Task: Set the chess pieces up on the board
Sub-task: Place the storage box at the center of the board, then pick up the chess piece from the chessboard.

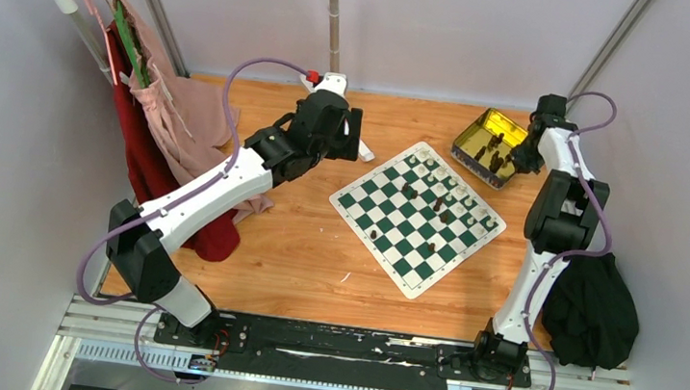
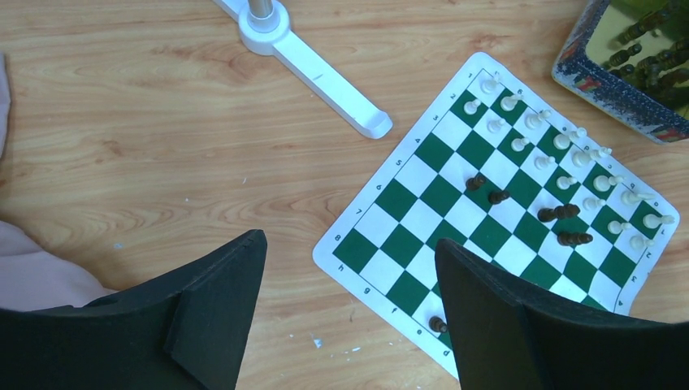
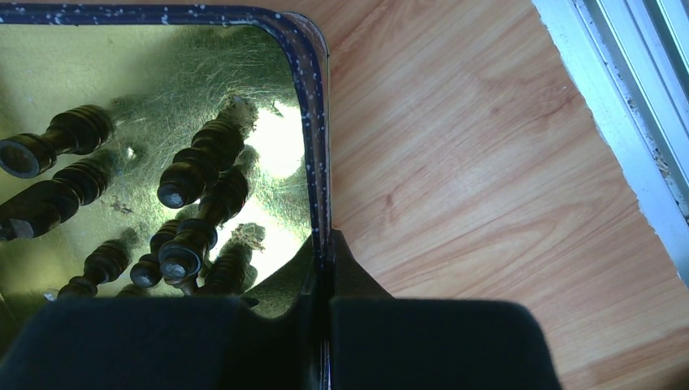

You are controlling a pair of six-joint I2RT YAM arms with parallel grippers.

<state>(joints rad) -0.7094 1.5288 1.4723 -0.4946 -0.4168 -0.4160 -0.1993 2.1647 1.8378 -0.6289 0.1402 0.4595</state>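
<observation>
Right claw (image 3: 323,258) astride tin (image 3: 318,122) of pieces (image 3: 195,166)

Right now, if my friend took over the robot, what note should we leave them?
Left pincer: open, empty, above the table beside the board.
Right pincer: shut, seemingly clamped on the rim of the gold tin.
Done: white pieces stand in two rows along one board edge.
Left: a few dark pieces sit scattered mid-board, and more lie in the tin. The dark side is not set up yet.
</observation>
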